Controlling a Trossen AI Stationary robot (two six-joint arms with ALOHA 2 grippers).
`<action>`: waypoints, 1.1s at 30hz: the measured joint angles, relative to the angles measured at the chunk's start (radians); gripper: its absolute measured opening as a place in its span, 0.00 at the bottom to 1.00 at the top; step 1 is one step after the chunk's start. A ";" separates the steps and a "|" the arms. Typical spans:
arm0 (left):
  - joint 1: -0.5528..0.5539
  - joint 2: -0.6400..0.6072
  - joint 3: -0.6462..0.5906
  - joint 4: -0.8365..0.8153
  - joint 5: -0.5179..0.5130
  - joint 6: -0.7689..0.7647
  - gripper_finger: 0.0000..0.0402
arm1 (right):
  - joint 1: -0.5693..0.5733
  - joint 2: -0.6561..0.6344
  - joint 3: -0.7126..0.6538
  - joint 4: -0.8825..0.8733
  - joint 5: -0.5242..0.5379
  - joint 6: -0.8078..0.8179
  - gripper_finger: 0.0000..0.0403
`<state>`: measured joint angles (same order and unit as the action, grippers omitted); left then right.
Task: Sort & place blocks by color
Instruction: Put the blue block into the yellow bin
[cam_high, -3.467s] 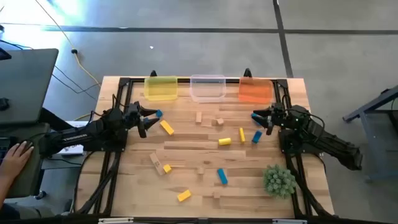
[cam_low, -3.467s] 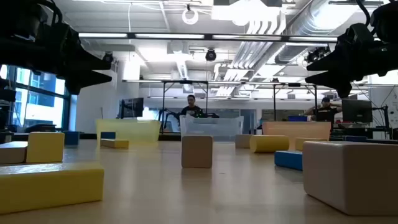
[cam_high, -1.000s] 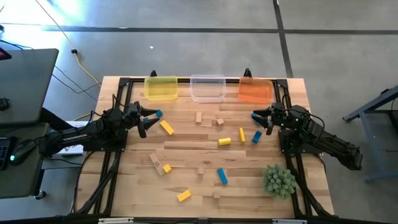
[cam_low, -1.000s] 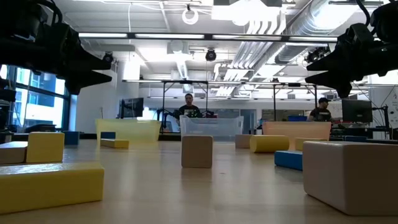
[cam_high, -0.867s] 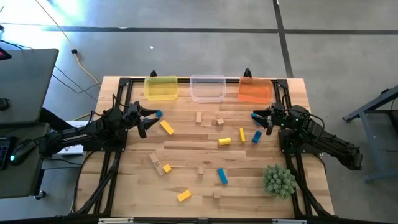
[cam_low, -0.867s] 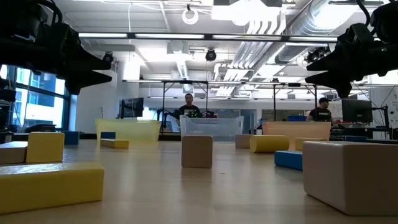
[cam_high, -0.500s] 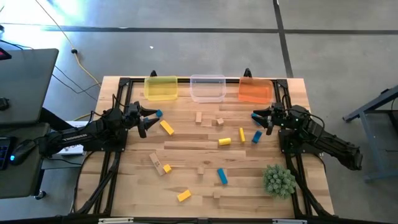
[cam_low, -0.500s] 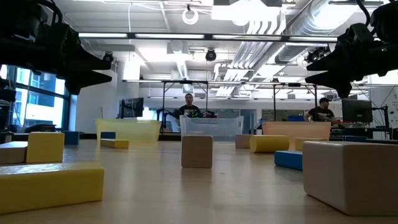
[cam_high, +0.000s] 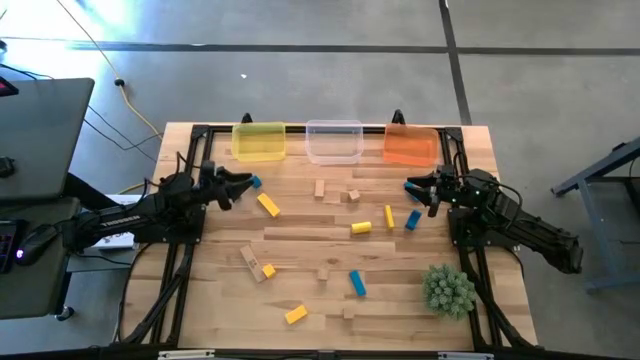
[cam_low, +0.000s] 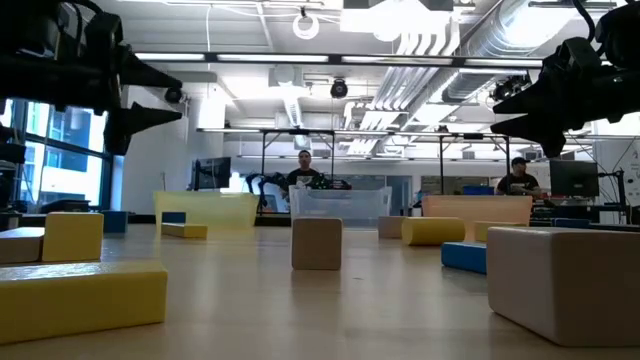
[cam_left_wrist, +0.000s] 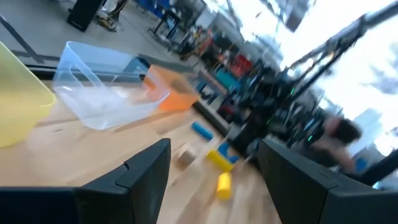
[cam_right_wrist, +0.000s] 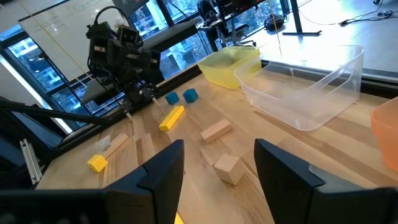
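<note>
The blocks lie scattered flat on the wooden table (cam_high: 300, 245): a blue cube (cam_high: 256, 183), a yellow bar (cam_high: 268, 205), plain wood pieces (cam_high: 320, 188), a yellow piece (cam_high: 361, 228), a blue bar (cam_high: 357, 283) and others. My left gripper (cam_high: 240, 182) hovers open over the table's far left, beside the blue cube, with nothing between its fingers (cam_left_wrist: 149, 171). At the far right my right gripper (cam_high: 411, 187) hangs open, also empty, its fingers (cam_right_wrist: 165, 165) pointing level toward the middle. Both are held above the table in the low view, left gripper (cam_low: 165, 100) and right gripper (cam_low: 500, 110).
Along the far edge stand a yellow bin (cam_high: 259, 141), a clear bin (cam_high: 334, 141) and an orange bin (cam_high: 411, 146). A spiky green plant ball (cam_high: 449, 290) sits near the right front. People are in the room beyond the table (cam_low: 305, 170).
My left gripper has rolled about the line it points along, so its two fingers now stand more one above the other than side by side. It stays in the same place and open. The right arm and the blocks have kept still.
</note>
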<state>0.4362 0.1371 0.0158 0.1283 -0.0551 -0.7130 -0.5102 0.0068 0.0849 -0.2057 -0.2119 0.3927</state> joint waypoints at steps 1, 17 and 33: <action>0.000 0.000 0.000 0.017 -0.012 -0.017 0.58 | 0.000 0.000 0.000 0.000 0.000 0.000 0.45; 0.000 0.008 0.120 0.119 -0.130 -0.050 0.58 | 0.000 0.000 0.000 0.000 0.000 0.000 0.45; 0.021 0.436 0.509 -0.357 -0.221 0.245 0.58 | 0.000 0.000 0.000 0.000 0.000 0.000 0.45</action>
<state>0.4569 0.5733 0.5252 -0.2285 -0.2759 -0.4681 -0.5102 0.0069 0.0848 -0.2055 -0.2120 0.3927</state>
